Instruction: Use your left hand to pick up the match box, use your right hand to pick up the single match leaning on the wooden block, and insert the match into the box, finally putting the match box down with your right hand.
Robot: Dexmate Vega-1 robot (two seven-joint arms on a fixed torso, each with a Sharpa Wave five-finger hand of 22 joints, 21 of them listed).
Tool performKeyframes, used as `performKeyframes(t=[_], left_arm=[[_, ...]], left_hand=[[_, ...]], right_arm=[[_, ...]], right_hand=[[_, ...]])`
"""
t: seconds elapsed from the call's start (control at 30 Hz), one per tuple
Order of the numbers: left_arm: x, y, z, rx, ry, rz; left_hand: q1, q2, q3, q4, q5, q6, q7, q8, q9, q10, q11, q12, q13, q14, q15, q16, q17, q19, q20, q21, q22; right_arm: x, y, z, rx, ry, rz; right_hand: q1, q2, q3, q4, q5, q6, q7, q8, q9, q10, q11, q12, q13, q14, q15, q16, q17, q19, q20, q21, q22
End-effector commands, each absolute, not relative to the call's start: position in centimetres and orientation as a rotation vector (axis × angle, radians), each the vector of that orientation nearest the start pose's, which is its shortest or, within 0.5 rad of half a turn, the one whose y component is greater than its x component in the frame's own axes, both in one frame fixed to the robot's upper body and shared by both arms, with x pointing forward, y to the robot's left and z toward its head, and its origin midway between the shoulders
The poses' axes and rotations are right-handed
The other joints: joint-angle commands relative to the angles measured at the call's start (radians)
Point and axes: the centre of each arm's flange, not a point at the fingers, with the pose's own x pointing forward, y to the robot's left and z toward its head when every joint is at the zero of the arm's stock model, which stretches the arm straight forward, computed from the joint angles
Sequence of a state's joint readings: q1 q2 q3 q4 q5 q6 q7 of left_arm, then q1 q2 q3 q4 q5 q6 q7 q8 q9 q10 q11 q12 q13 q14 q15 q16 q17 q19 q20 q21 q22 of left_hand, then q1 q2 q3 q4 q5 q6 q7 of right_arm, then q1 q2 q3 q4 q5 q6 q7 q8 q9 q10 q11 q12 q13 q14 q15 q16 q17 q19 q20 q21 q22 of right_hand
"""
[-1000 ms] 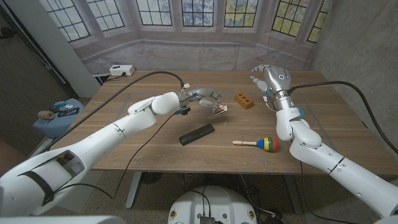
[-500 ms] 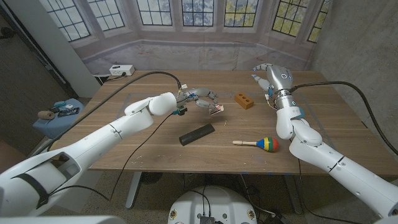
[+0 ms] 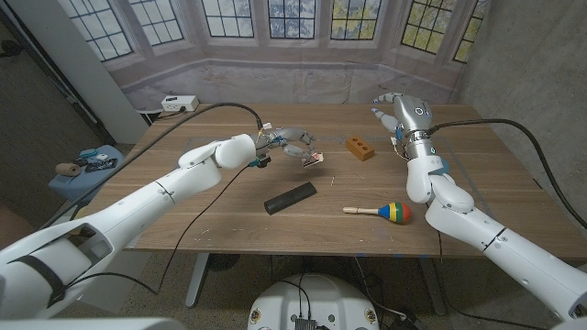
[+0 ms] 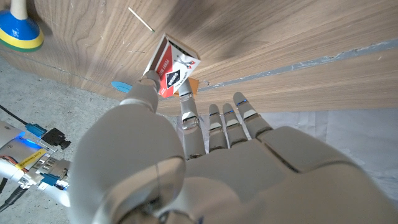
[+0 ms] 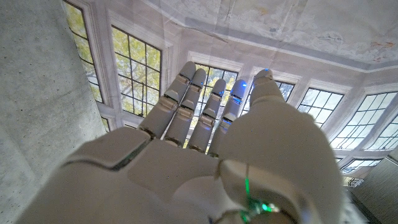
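Fingers of the left hand pinched the small red-and-white cardboard match box above the table; the right hand stood raised, fingers straight together, holding nothing.

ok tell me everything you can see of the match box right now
The match box is a small flat cardboard box with a red, white and black printed face. The left robot hand pinches it between thumb and a finger, tilted and lifted off the wooden table, left of the orange block. Nothing else touches it. Whether its drawer is open cannot be told.
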State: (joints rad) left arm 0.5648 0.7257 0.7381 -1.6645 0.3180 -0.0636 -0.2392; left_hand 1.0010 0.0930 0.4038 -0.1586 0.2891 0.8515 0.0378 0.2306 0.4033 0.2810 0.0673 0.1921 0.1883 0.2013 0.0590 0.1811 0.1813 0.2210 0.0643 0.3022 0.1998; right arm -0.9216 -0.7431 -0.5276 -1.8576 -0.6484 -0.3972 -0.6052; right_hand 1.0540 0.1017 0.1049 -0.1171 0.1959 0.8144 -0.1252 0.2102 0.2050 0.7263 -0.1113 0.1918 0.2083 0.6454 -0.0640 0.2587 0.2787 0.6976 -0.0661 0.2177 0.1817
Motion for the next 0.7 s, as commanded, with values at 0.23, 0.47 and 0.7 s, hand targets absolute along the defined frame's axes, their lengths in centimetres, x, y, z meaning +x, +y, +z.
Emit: performKeyframes(t=[0.23,0.47,0.7], left_arm=[[60.65,14.66,5.04,1.408,-0.712,-0.414],[60.57,14.89,5.17,1.450,-0.705,-0.400],[60.58,15.14,5.25,1.476,-0.685,-0.385]], left_hand=[[-0.006,-0.001,-0.001,0.002,-0.001,-0.001,-0.004,0.007,0.003,-0.006,0.006,0.000,0.004,-0.011,0.001,0.000,0.002,-0.008,-0.007,-0.005,0.002],[-0.009,-0.001,-0.003,0.003,-0.003,-0.004,-0.004,0.005,0.002,-0.018,0.004,-0.003,0.004,-0.021,-0.002,-0.001,0.002,-0.017,-0.012,-0.009,0.002],[-0.011,0.002,-0.007,0.005,-0.005,-0.030,0.003,-0.007,-0.001,-0.050,0.011,-0.008,0.004,-0.053,0.008,-0.006,0.001,-0.040,-0.012,-0.019,0.001]], right_arm=[[55.19,-24.98,4.10,-1.186,-0.887,-0.613],[55.33,-25.03,4.52,-1.128,-0.871,-0.610],[55.60,-25.00,4.75,-1.117,-0.868,-0.609]], right_hand=[[-0.010,0.002,-0.002,-0.002,-0.001,0.002,0.004,0.001,-0.001,-0.002,0.004,0.006,0.002,0.001,-0.141,0.007,0.000,-0.002,-0.050,0.000,0.001],[-0.012,0.002,-0.003,-0.002,-0.002,0.003,0.005,0.002,-0.001,-0.003,0.004,0.006,0.002,0.001,-0.142,0.007,0.000,-0.003,-0.049,0.000,0.002],[-0.012,0.002,-0.004,-0.003,-0.002,0.003,0.006,0.002,-0.001,-0.002,0.005,0.006,0.002,0.000,-0.141,0.007,-0.001,-0.003,-0.049,0.000,0.002]])
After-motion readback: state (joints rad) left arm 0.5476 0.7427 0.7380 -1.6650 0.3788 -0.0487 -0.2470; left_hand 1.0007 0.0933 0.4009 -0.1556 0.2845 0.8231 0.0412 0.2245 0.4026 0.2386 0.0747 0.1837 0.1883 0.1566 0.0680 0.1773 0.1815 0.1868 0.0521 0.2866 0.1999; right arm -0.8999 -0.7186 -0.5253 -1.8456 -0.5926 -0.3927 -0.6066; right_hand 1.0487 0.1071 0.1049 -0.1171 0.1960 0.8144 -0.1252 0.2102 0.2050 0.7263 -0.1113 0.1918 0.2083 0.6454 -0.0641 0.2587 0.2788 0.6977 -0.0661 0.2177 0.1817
